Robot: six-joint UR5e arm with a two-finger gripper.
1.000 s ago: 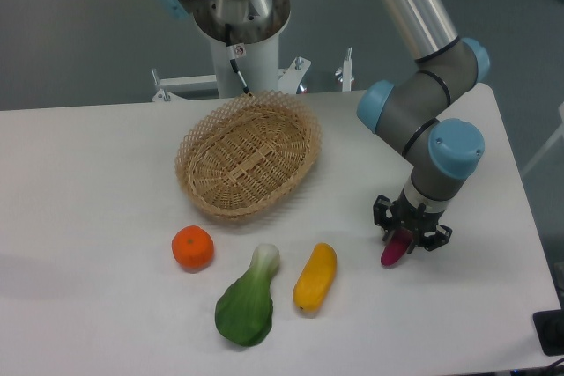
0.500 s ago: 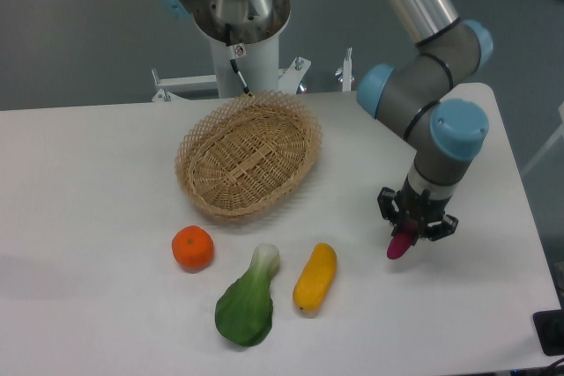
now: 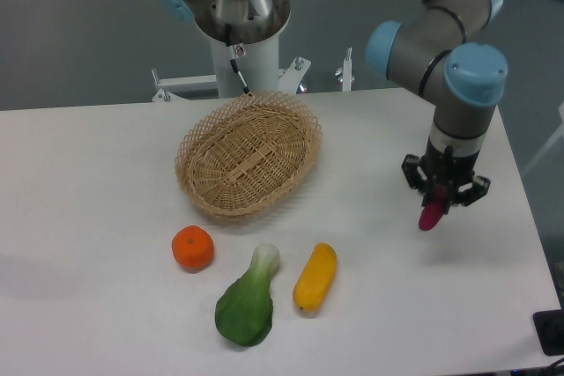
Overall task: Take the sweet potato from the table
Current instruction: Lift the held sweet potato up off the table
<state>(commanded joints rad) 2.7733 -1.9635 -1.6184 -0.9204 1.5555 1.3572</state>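
Since prev frames the gripper (image 3: 443, 202) has gone up and to the right, taking the sweet potato (image 3: 432, 215) w/ it; veg now hangs clear above the table (image 3: 97, 182), near its right edge. Arm comes in from top, wrist pointing straight down, fingers clamped on the potato's upper end, magenta tip poking out below. Wicker basket (image 3: 248, 156) at centre w/ nothing in it.
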